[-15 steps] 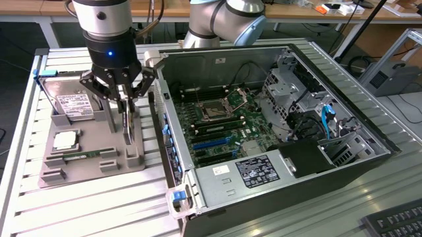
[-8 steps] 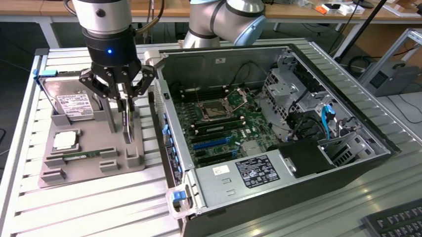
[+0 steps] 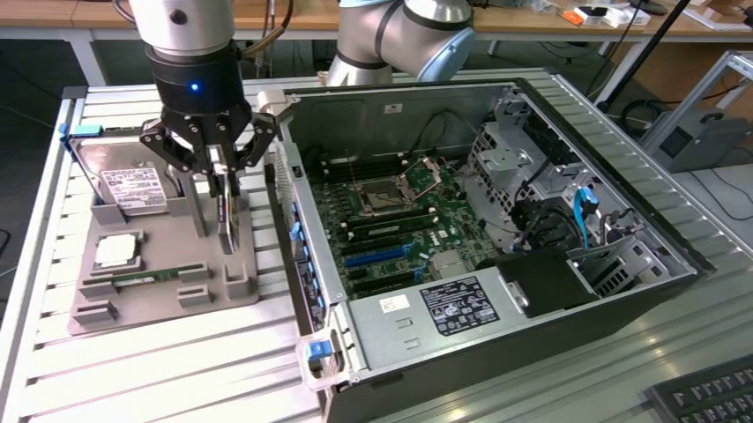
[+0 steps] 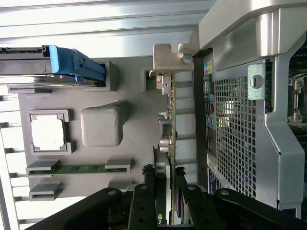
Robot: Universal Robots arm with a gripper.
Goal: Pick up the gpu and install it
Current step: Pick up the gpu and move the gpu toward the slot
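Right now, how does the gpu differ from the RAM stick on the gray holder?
The gpu stands on edge, held by the gripper; the RAM stick sits low in its clips, untouched. The gpu carries a metal bracket at one end; the RAM stick is a narrow green strip. Both are thin boards at the gray holder.

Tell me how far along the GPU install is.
Done: the pincer is clamped on the gpu. In hand: the card stands upright at the grey tray, beside the open case. Left: seating it in the motherboard, where no card sits.
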